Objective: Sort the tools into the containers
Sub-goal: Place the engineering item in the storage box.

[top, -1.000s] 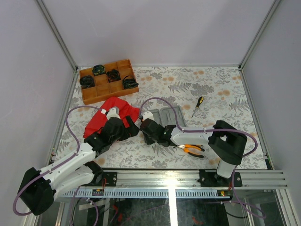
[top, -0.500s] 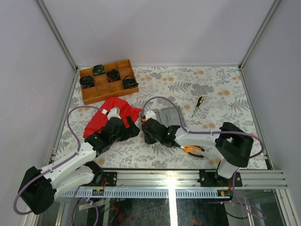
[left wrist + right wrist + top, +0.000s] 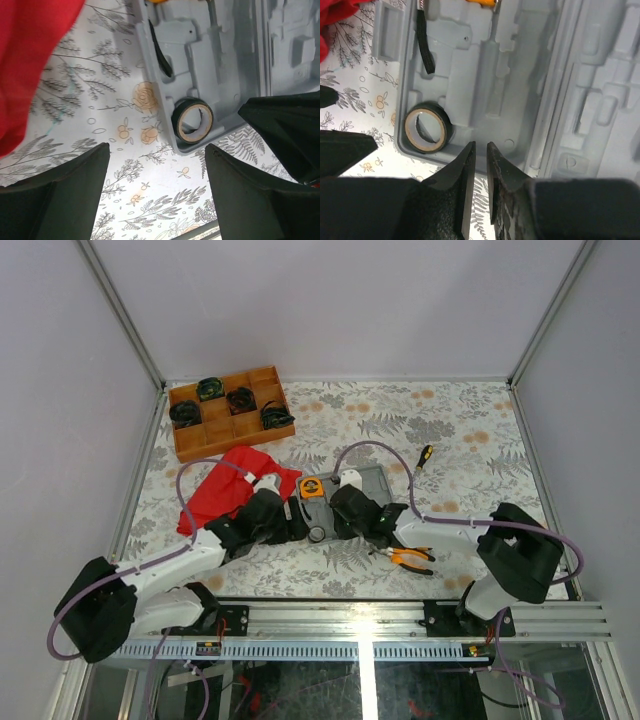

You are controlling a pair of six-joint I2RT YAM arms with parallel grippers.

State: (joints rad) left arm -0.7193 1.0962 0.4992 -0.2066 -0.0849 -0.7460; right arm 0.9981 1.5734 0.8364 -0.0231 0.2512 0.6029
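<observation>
The grey case [image 3: 372, 480] lies open in mid-table. An orange tape measure [image 3: 312, 487] and a black tape roll [image 3: 316, 533] sit in its left half. My left gripper [image 3: 297, 518] hangs at the case's left edge, open and empty, with bare table between its fingers [image 3: 75, 195]. The roll [image 3: 193, 117] lies just beyond them. My right gripper [image 3: 480, 145] hovers over the case's near rim [image 3: 470, 160], almost shut with a thin slit and nothing in it. Orange-and-black pliers [image 3: 410, 557] lie right of the case and a screwdriver [image 3: 424, 456] lies beyond it.
A red cloth [image 3: 235, 488] lies left of the case, close to my left arm. The wooden tray [image 3: 215, 435] with black coiled bundles stands at the back left. A metal rail [image 3: 400, 615] runs along the near table edge.
Both grippers have shifted right. The case's left half, with the tape measure and the roll, now shows. The left jaws have narrowed a little.
</observation>
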